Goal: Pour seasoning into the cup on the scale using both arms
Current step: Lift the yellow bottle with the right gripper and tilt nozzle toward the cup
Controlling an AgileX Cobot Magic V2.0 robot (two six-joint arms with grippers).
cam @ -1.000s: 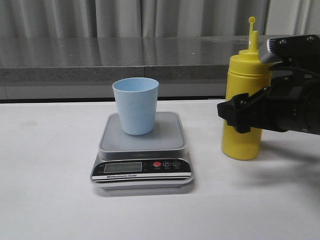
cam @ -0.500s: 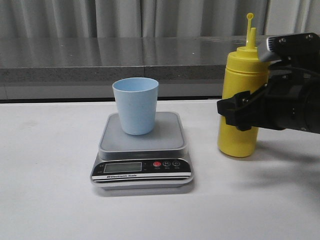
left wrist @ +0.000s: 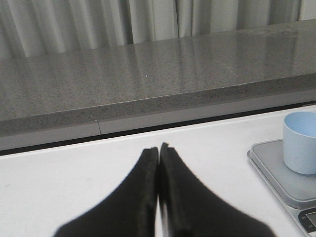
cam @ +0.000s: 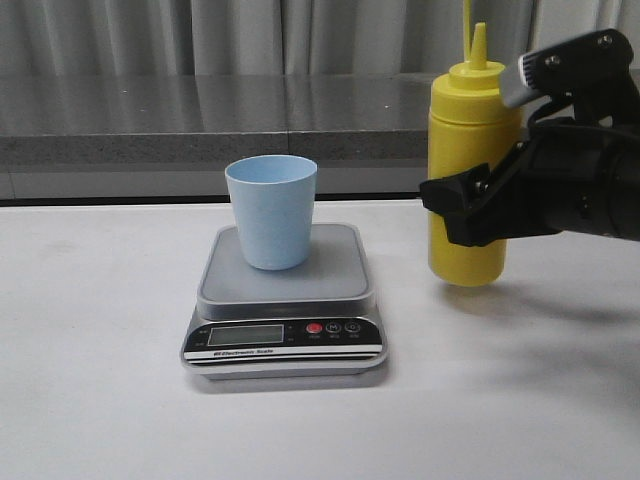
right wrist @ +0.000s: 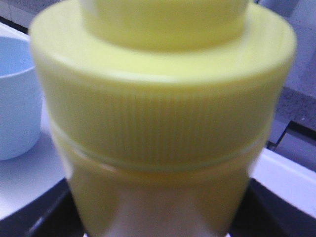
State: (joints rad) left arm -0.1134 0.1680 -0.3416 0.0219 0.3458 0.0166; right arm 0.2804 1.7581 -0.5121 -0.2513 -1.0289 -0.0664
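Note:
The light blue cup (cam: 271, 211) stands upright on the silver-grey scale (cam: 284, 300) at the table's middle. My right gripper (cam: 470, 215) is shut on the yellow seasoning bottle (cam: 468, 160) and holds it upright, lifted off the table, to the right of the scale. The bottle fills the right wrist view (right wrist: 163, 123), with the cup (right wrist: 17, 98) beside it. My left gripper (left wrist: 159, 148) is shut and empty over the white table, left of the scale (left wrist: 284, 173) and cup (left wrist: 301, 140). It is out of the front view.
A grey stone ledge (cam: 200, 120) runs along the back of the white table (cam: 100, 380), with curtains behind it. The scale's black panel has a display (cam: 245, 335) and a red button (cam: 314, 328).
My right gripper has lifted the seasoning bottle off the table and carried it up and a little left, toward the scale. The cup and scale have not moved.

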